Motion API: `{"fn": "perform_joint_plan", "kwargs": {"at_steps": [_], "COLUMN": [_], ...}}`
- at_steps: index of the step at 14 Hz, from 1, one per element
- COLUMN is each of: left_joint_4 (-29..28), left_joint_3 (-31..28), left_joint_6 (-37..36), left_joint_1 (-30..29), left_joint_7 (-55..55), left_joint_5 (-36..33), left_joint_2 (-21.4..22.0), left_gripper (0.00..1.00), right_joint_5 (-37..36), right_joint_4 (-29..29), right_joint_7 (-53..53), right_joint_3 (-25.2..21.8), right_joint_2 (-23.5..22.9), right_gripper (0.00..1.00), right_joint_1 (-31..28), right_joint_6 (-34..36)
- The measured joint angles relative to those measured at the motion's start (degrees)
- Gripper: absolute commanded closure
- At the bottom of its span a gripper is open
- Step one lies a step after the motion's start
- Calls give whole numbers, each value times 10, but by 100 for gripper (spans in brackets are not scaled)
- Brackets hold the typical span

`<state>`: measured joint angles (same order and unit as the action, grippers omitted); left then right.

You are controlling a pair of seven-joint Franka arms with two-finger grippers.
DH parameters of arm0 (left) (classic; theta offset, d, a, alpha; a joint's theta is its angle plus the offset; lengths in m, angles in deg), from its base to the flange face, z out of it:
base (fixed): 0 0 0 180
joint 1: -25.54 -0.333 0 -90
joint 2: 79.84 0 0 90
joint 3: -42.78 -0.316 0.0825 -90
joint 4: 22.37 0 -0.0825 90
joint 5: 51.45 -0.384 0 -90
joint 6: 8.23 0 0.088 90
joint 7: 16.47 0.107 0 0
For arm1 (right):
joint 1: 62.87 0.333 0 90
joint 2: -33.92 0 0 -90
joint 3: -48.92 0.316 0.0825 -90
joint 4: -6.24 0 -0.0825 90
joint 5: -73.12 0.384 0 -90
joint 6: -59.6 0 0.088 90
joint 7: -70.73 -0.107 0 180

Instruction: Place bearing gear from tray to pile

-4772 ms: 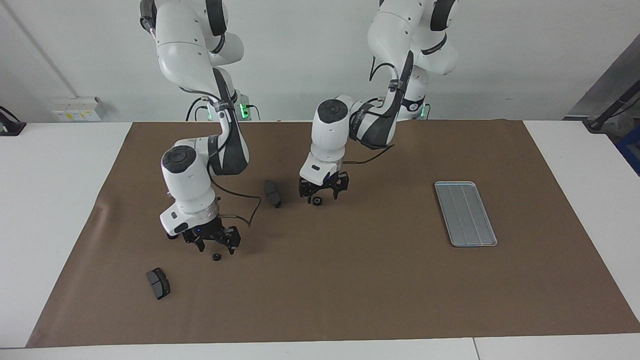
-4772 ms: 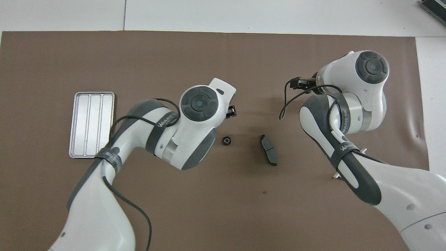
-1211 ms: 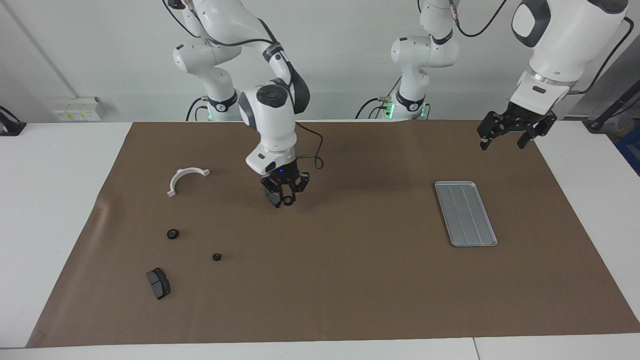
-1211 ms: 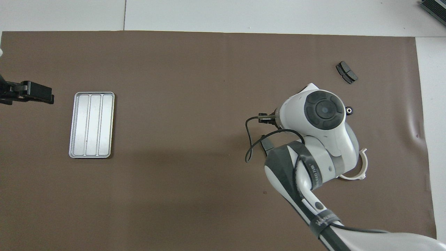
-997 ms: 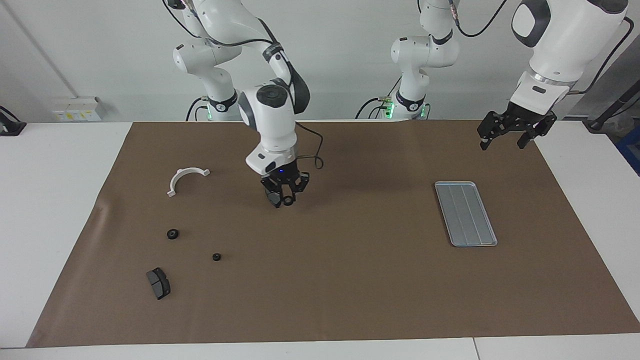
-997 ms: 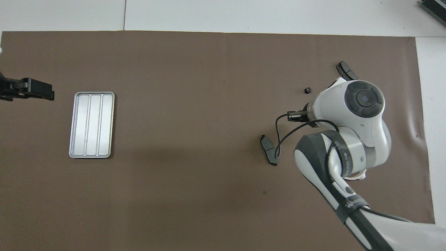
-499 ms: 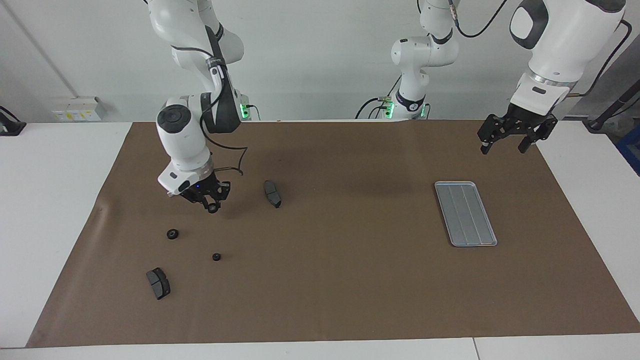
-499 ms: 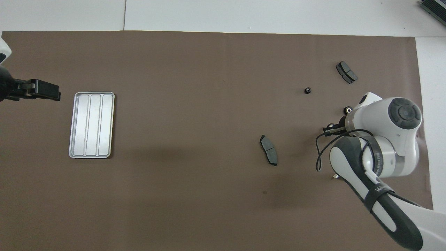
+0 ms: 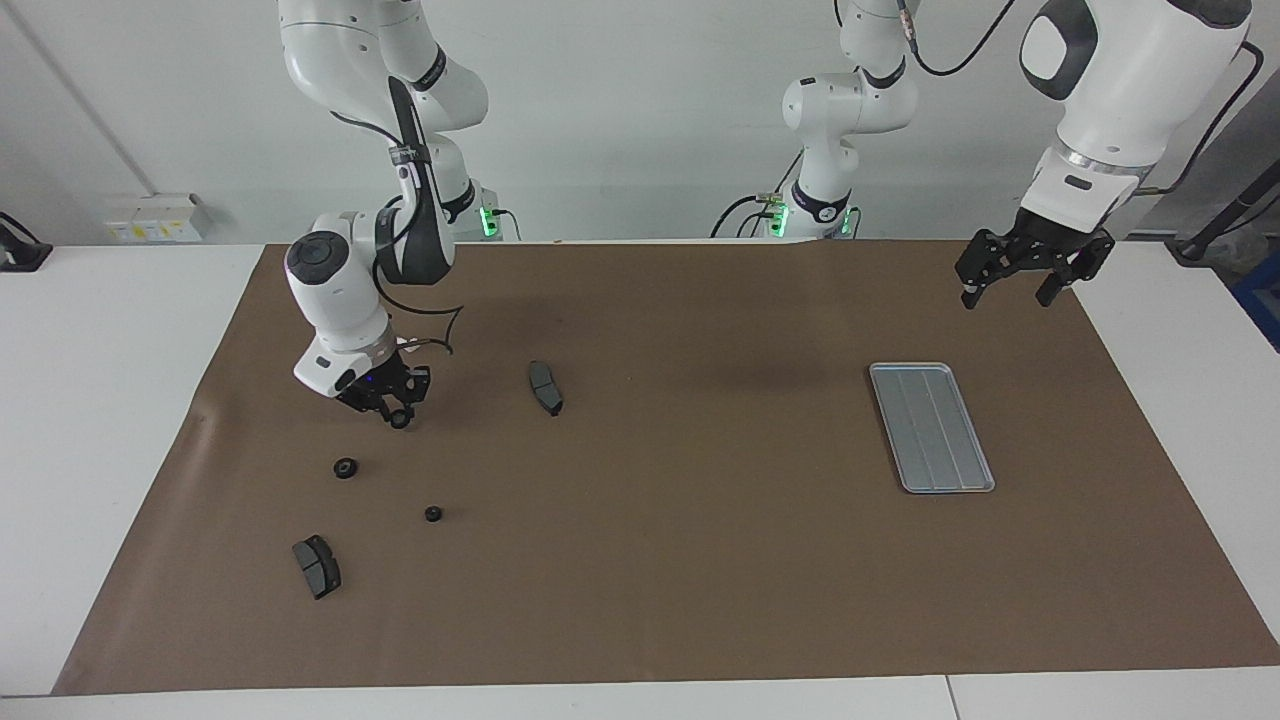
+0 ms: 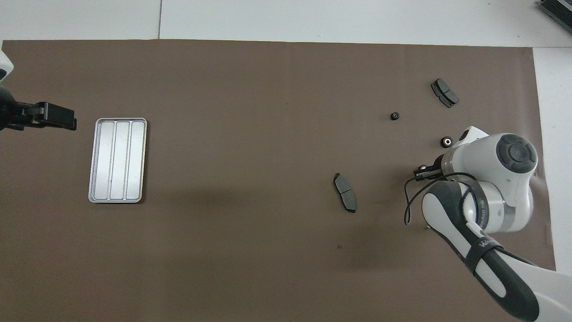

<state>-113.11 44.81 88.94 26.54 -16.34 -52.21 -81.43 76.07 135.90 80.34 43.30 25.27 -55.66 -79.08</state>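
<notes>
Bearing gear (image 9: 401, 420) between right gripper (image 9: 396, 407) fingers, above brown mat (image 9: 680, 560).

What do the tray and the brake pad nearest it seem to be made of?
The tray: looks like metal, silver-grey with a dull satin sheen, a raised rim and pressed lengthwise ridges; it could be aluminium or steel. The brake pad nearest it: dark grey and matte with a groove across its face, which suggests friction material, probably on a backing plate, though no plate shows.
</notes>
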Motion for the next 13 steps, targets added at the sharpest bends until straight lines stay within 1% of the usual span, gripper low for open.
{"fn": "perform_joint_plan", "kwargs": {"at_steps": [2,5,7,10,13], "left_joint_4": [0,0,0,0,0], "left_joint_3": [0,0,0,0,0], "left_joint_6": [0,0,0,0,0], "left_joint_1": [-2,-3,-3,-3,-3], "left_joint_7": [0,0,0,0,0], "left_joint_5": [0,0,0,0,0], "left_joint_2": [0,0,0,0,0], "left_gripper": [0,0,0,0,0], "right_joint_5": [3,3,3,2,-3], "right_joint_4": [-8,-51,-80,-144,-212], "right_joint_7": [-22,-77,-88,-97,-105], "right_joint_3": [0,1,0,-5,-7], "right_joint_2": [1,13,21,40,68], "right_gripper": [0,0,0,0,0], "right_joint_1": [0,7,6,3,-2], "right_joint_6": [-10,-9,9,101,221]}}
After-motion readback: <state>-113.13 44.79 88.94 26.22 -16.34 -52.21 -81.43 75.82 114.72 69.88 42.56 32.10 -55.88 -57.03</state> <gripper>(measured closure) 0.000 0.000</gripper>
